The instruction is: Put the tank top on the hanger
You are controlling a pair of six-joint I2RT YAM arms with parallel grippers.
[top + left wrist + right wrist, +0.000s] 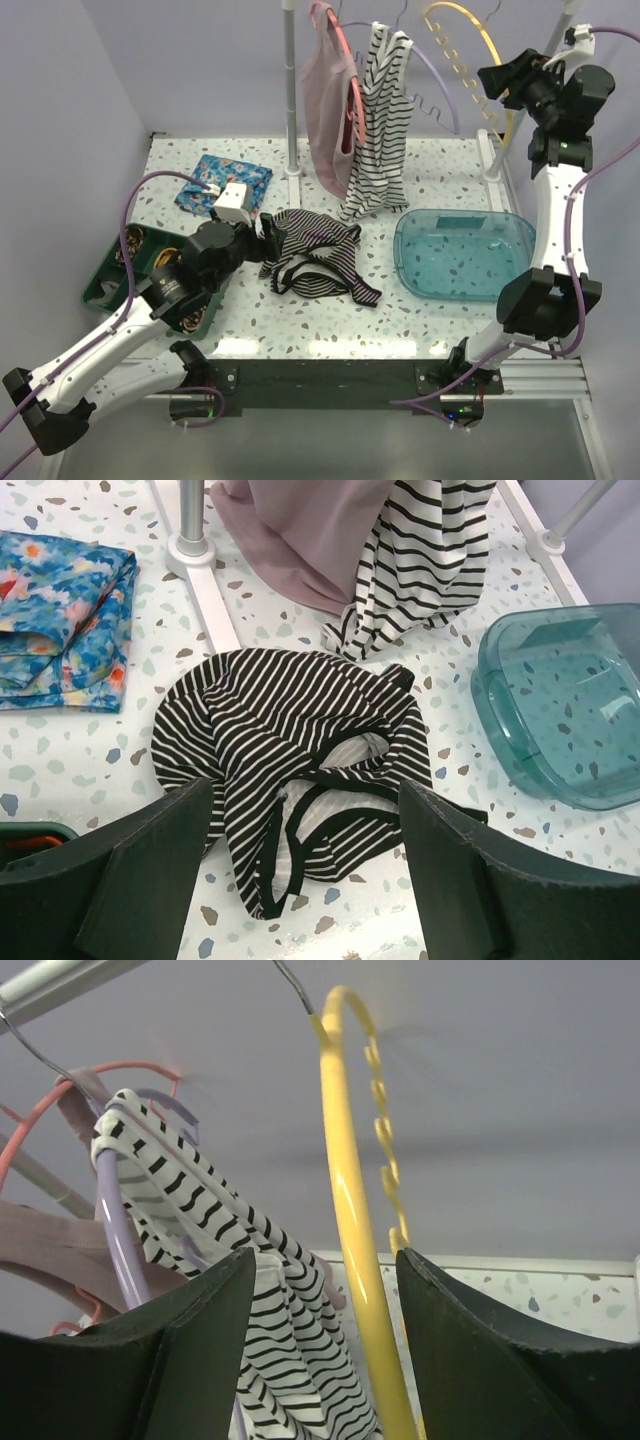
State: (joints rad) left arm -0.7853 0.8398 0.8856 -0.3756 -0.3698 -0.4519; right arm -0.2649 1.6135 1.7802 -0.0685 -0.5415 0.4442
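Note:
The tank top [315,262], black with thin white stripes, lies crumpled on the table in front of the rack. My left gripper [264,232] hovers at its left edge. In the left wrist view the tank top [290,730] spreads between and beyond that gripper's [305,790] open fingers, which do not pinch it. The yellow hanger [488,38] hangs from the rail at the upper right. My right gripper [495,78] is raised to it. In the right wrist view the hanger's arched bar [345,1160] runs between that gripper's [325,1257] open jaws, with a gap on both sides.
A pink top [325,90] and a white bold-striped garment [380,130] hang left of the yellow hanger, beside the rack pole [291,90]. A teal bin [465,250] sits at the right. A blue floral cloth [225,185] and a green tray [105,285] lie at the left.

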